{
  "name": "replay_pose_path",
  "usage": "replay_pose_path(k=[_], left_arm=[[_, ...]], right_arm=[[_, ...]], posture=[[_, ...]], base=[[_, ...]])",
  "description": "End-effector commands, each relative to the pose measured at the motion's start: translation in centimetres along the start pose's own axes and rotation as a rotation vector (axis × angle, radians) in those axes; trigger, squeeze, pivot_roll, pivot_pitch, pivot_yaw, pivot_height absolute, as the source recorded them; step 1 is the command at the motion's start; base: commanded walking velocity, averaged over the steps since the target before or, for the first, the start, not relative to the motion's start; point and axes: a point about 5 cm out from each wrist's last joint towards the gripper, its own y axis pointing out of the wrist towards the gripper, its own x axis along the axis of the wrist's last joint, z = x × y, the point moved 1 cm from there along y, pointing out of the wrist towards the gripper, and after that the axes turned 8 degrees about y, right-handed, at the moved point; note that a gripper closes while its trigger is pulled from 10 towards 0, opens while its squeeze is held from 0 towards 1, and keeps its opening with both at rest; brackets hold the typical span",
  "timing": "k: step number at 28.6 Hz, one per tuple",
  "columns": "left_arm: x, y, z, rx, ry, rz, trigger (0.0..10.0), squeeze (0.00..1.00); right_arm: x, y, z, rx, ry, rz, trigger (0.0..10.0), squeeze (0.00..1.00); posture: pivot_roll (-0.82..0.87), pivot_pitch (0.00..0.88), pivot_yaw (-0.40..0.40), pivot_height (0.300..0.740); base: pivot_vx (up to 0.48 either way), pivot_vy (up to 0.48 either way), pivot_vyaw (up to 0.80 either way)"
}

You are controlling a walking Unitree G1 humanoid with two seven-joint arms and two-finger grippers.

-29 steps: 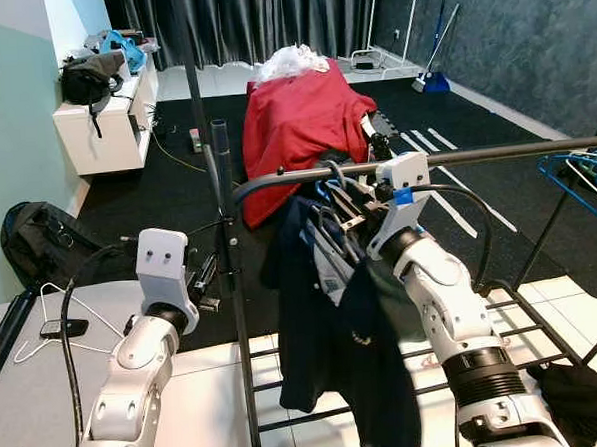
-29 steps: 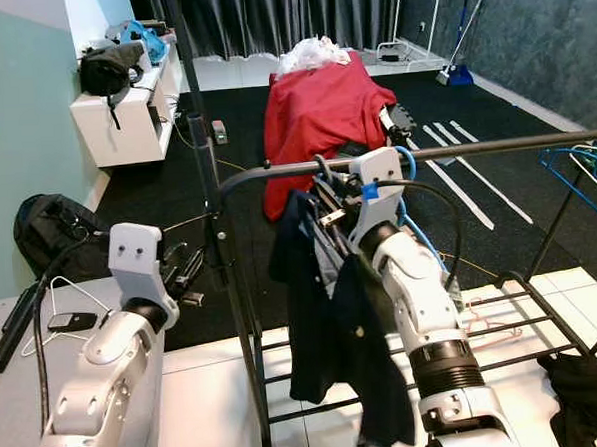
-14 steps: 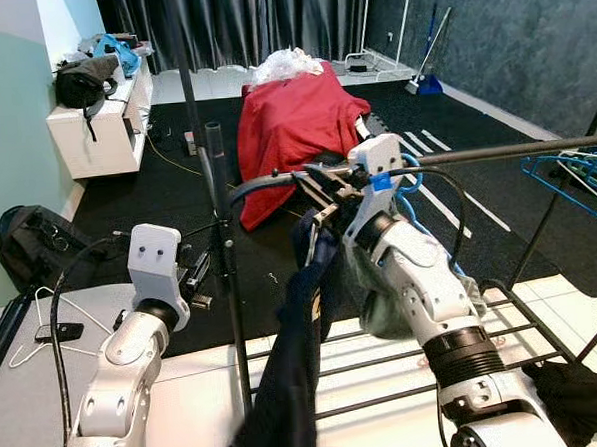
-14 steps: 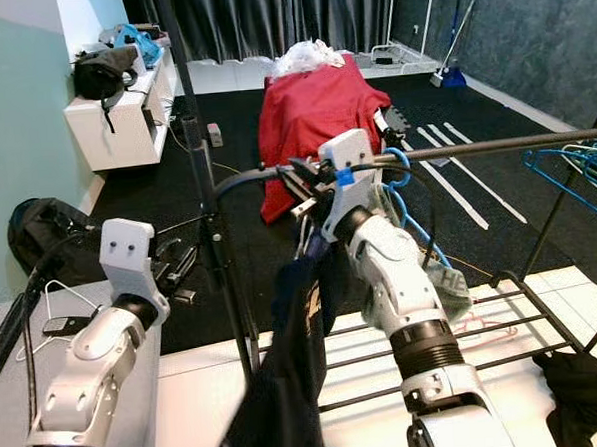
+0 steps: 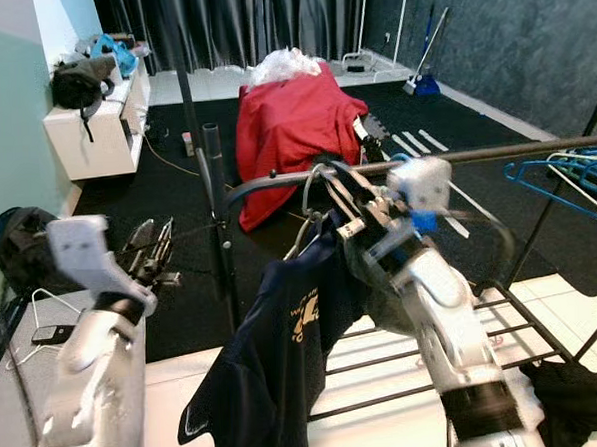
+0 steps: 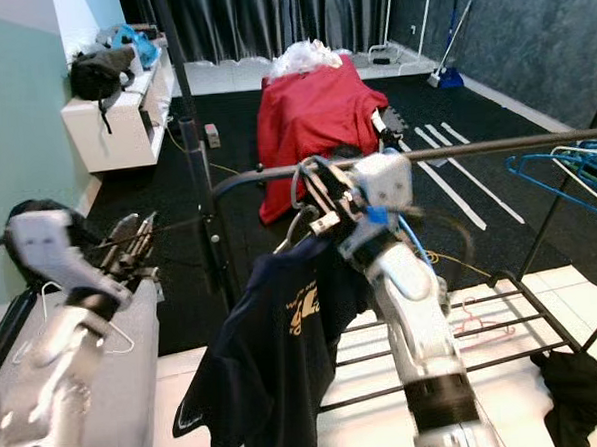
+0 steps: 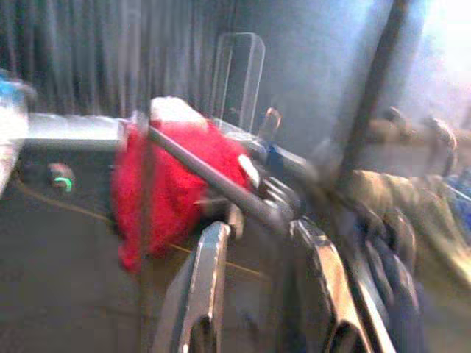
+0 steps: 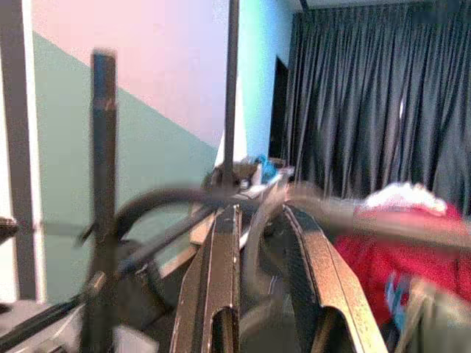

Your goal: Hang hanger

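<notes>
We logged the right gripper at the round black rail, fingers parted around a thin wire hanger bearing a limp navy shirt. Left gripper raised, fingers parted, empty.

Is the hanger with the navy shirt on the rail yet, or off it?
Cannot tell. Its hook is up at the rail, beside the right gripper, but blur hides whether it is over.

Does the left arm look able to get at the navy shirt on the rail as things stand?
Probably yes. The left tool hovers open beside the rack's upright pole; the navy shirt hangs just past it, nothing else between.
</notes>
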Motion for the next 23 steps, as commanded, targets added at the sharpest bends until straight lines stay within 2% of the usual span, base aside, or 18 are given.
replay_pose_path(k=[1, 4, 5, 9, 10, 12, 13, 14, 15, 16, 17, 19, 20, 23], left_arm=[[0.1, -0.7, -0.7, -0.109, 0.021, 0.026, 10.0, 0.00], [-0.2, -1.2, -0.7, -0.130, 0.062, 0.058, 10.0, 0.00], [-0.5, -1.6, -0.4, -0.105, 0.108, 0.070, 10.0, 0.00], [-0.6, -2.1, -0.3, -0.086, 0.106, 0.074, 10.0, 0.00], [-0.2, -2.3, -0.5, -0.052, 0.073, 0.042, 10.0, 0.00], [-0.2, -2.3, -0.5, -0.052, 0.073, 0.042, 10.0, 0.00], [0.3, -2.1, -0.8, 0.019, 0.021, -0.008, 10.0, 0.00], [0.3, -2.1, -0.8, 0.019, 0.021, -0.008, 10.0, 0.00], [0.5, -1.7, -1.4, 0.062, -0.044, -0.038, 10.0, 0.00], [0.5, -1.7, -1.4, 0.062, -0.044, -0.038, 10.0, 0.00], [0.5, -1.5, -2.4, 0.048, -0.097, -0.052, 10.0, 0.00], [1.0, -1.4, -5.0, -0.098, -0.196, -0.059, 10.0, 0.00], [1.3, -1.5, -5.7, -0.155, -0.220, -0.060, 10.0, 0.00], [1.5, -1.6, -6.2, -0.194, -0.243, -0.067, 10.0, 0.00]], right_arm=[[0.1, -0.2, 1.0, 0.023, 0.042, -0.004, 10.0, 0.00], [-0.3, -0.5, 1.2, 0.019, 0.070, 0.010, 10.0, 0.00], [-0.8, -0.8, 1.5, 0.017, 0.110, 0.024, 10.0, 0.00], [-1.2, -1.0, 1.7, 0.028, 0.145, 0.030, 10.0, 0.00], [-1.3, -0.9, 2.0, 0.043, 0.164, 0.025, 10.0, 0.00], [-1.3, -0.9, 2.0, 0.043, 0.164, 0.025, 10.0, 0.00], [-1.3, -0.6, 2.1, 0.047, 0.187, 0.009, 10.0, 0.00], [-1.3, -0.6, 2.1, 0.047, 0.187, 0.009, 10.0, 0.00], [-1.1, -0.1, 2.2, 0.045, 0.202, -0.011, 10.0, 0.00], [-1.1, -0.1, 2.2, 0.045, 0.202, -0.011, 10.0, 0.00], [-1.0, 0.4, 2.2, 0.040, 0.222, -0.020, 10.0, 0.00], [-1.1, 0.5, 2.5, 0.029, 0.263, -0.005, 10.0, 0.00], [-1.2, 0.3, 2.6, 0.027, 0.273, 0.005, 10.0, 0.00], [-1.3, 0.1, 2.7, 0.025, 0.278, 0.012, 10.0, 0.00]], posture=[[-0.02, 0.038, -0.045, 0.740], [-0.01, 0.038, -0.056, 0.740], [0.01, 0.036, -0.072, 0.740], [0.03, 0.034, -0.097, 0.740], [0.05, 0.033, -0.107, 0.740], [0.05, 0.033, -0.107, 0.740], [0.05, 0.028, -0.114, 0.740], [0.05, 0.028, -0.114, 0.740], [0.05, 0.029, -0.114, 0.740], [0.05, 0.029, -0.114, 0.740], [0.04, 0.034, -0.110, 0.740], [0.05, 0.042, -0.111, 0.740], [0.05, 0.042, -0.111, 0.740], [0.05, 0.046, -0.110, 0.740]], base=[[0.000, 0.000, 0.00], [0.000, 0.000, 0.00], [0.000, 0.000, 0.00], [0.000, 0.000, 0.00], [0.000, 0.000, 0.00], [0.000, 0.000, 0.00], [0.000, 0.000, 0.00], [0.000, 0.000, 0.00], [0.000, 0.000, 0.00], [0.000, 0.000, 0.00], [0.000, 0.000, 0.00], [0.000, 0.000, 0.00], [0.000, 0.000, 0.00], [0.000, 0.000, 0.00]])
